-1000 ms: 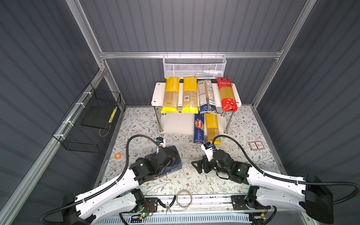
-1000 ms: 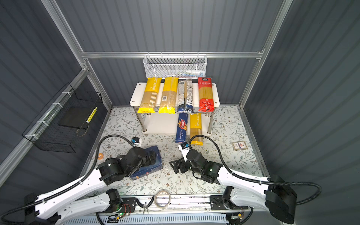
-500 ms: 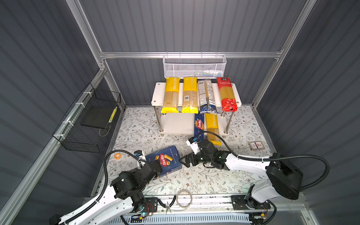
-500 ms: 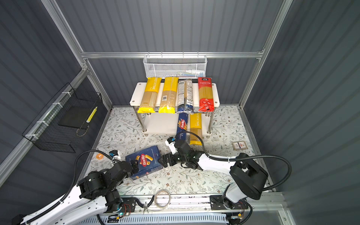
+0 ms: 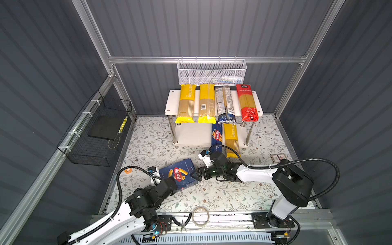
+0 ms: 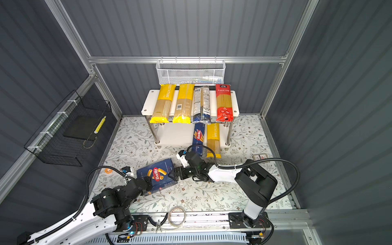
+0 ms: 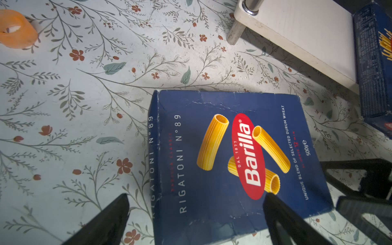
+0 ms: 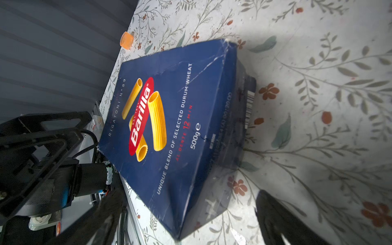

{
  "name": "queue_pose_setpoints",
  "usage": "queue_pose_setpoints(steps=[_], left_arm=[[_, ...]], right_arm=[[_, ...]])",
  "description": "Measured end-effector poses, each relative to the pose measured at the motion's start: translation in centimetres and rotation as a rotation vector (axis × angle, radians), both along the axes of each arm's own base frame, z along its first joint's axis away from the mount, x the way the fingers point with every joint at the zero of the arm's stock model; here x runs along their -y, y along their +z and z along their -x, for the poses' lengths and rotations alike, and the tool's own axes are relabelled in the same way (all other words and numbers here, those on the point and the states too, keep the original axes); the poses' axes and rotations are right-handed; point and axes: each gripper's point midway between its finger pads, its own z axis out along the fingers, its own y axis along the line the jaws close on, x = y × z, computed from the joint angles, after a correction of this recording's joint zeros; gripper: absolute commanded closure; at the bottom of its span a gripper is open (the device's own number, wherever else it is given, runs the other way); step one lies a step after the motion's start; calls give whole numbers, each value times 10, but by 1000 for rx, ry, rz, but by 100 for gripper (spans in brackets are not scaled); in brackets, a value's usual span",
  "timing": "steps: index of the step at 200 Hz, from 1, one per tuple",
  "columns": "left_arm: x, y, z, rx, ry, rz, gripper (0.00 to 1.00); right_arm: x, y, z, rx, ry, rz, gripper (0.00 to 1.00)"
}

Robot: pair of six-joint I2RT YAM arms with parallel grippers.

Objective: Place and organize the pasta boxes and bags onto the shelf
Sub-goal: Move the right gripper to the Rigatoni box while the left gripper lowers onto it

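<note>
Right wrist view: rigatoni box (image 8: pixel 169 127) lies flat on mat (image 8: pixel 318 106), near end between fingers of right gripper (image 8: pixel 187 195). Jaws spread wide, clamping nothing; contact unclear. In both top views: box on mat in front of shelf (image 5: pixel 192 135), apart from it. Right gripper at box's right edge, left gripper (image 5: pixel 169 183) at its near-left corner. Left wrist view: left gripper jaws apart, one finger over box face, other over mat, holding nothing.

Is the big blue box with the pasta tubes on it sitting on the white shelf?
No, the rigatoni box lies flat on the flowery table, in front of the shelf and apart from it.
</note>
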Motion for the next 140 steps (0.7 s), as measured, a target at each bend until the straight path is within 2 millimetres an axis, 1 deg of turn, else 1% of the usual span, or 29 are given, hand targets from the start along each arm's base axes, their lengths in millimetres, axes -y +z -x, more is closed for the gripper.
queue_pose_setpoints(steps=[11, 30, 45, 73, 89, 104, 124, 140], left_arm=[[-1, -1, 0, 2, 3, 6, 0], [-1, -5, 0, 15, 2, 23, 0], [-1, -7, 0, 18, -1, 25, 0], [3, -7, -2, 22, -15, 17, 0], [10, -6, -6, 24, -34, 28, 0], [16, -11, -10, -7, -38, 29, 1], [18, -18, -18, -47, -28, 29, 0], [17, -16, -23, -41, -21, 39, 1]], right_arm=[[-1, -2, 0, -9, 1, 3, 2], [-5, -5, -1, -19, -1, 4, 7], [-8, -7, -2, -28, 3, 5, 7], [-13, -8, -2, -38, 11, -1, 8], [-13, -9, -1, -47, 11, -1, 8], [-14, -9, 1, -53, 13, -1, 8], [-15, -10, 2, -58, 16, -2, 8], [-15, -10, 2, -57, 16, -2, 8]])
